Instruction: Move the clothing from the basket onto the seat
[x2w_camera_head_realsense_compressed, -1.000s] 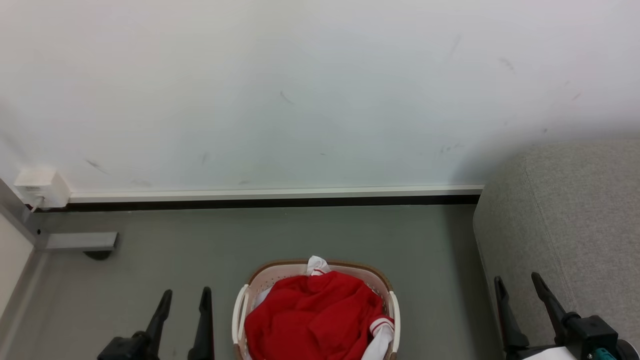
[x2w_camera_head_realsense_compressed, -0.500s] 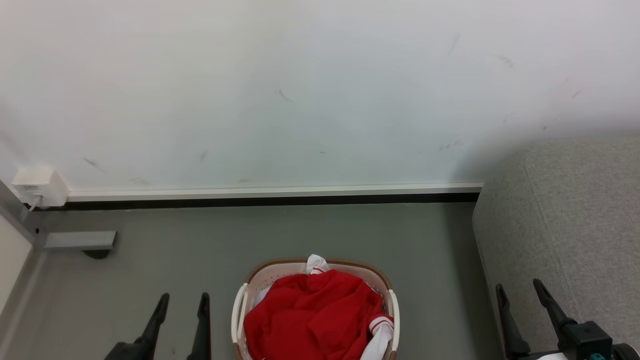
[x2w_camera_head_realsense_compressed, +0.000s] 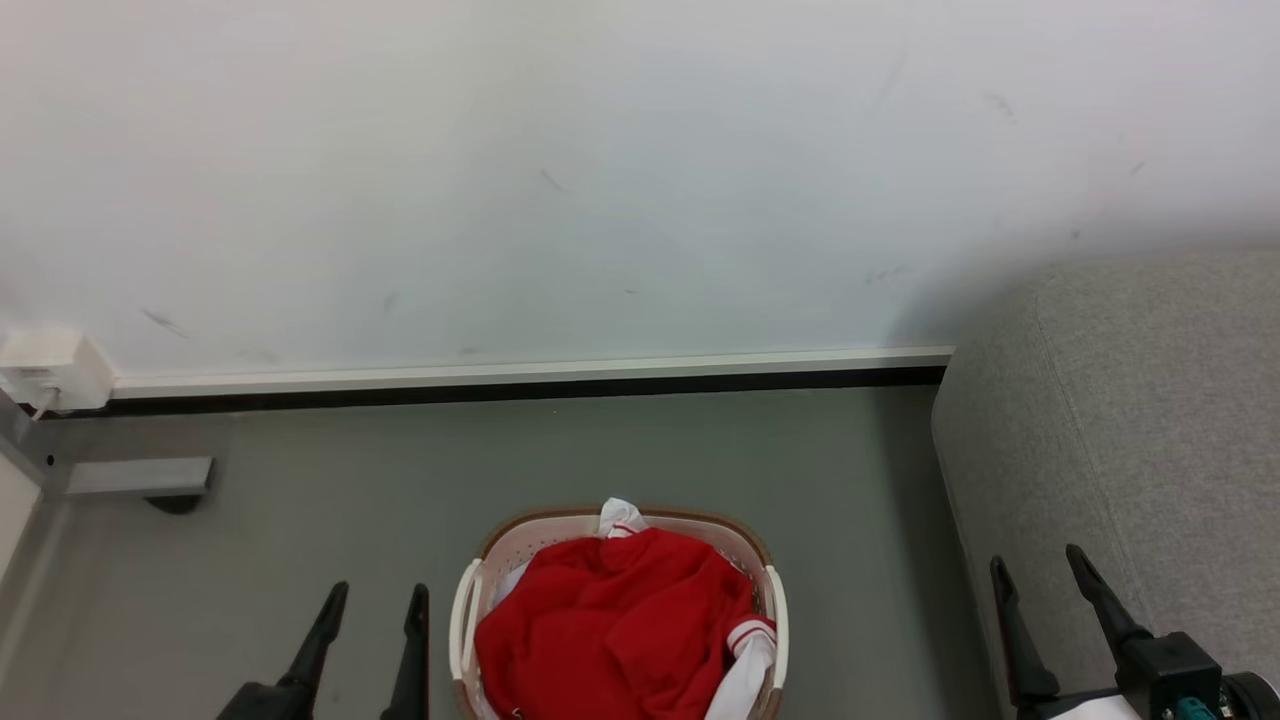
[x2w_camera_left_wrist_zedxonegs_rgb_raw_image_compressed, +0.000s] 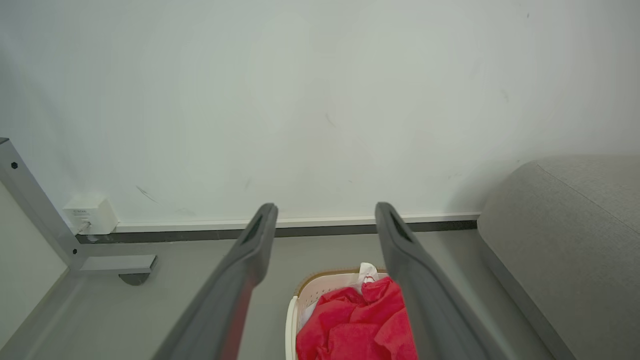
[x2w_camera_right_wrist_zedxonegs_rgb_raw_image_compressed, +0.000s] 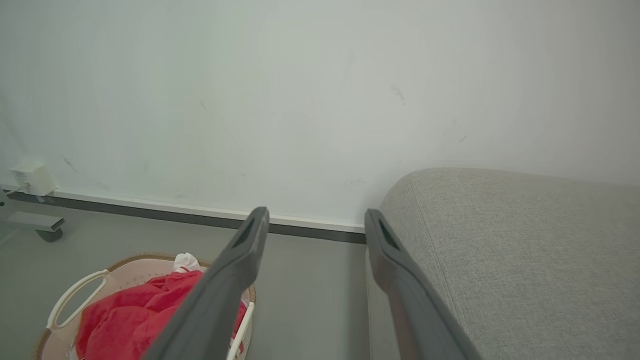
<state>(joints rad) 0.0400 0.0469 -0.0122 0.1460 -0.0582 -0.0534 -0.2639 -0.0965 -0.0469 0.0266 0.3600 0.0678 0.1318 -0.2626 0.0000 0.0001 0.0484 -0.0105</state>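
Observation:
The red clothing (x2w_camera_head_realsense_compressed: 610, 625) lies bunched in the cream basket (x2w_camera_head_realsense_compressed: 462, 622) on the grey floor, a white striped cuff lying inside the right rim. The left wrist view shows the clothing (x2w_camera_left_wrist_zedxonegs_rgb_raw_image_compressed: 360, 325) between my left fingers, the right wrist view shows the clothing (x2w_camera_right_wrist_zedxonegs_rgb_raw_image_compressed: 135, 317) in the basket (x2w_camera_right_wrist_zedxonegs_rgb_raw_image_compressed: 75, 300) at lower left. The grey seat (x2w_camera_head_realsense_compressed: 1150, 430) stands to the right of the basket. My left gripper (x2w_camera_head_realsense_compressed: 372, 598) is open, left of the basket. My right gripper (x2w_camera_head_realsense_compressed: 1035, 565) is open in front of the seat's near edge. Both hold nothing.
A white wall with a skirting strip (x2w_camera_head_realsense_compressed: 520, 372) runs behind the basket. At the far left stand a grey metal frame foot (x2w_camera_head_realsense_compressed: 135, 478) and a small white box (x2w_camera_head_realsense_compressed: 45, 365) on the wall. Grey floor lies between basket and wall.
The whole head view has shifted a little left and up, so the camera moved. Both grippers stay open and keep their places beside the basket.

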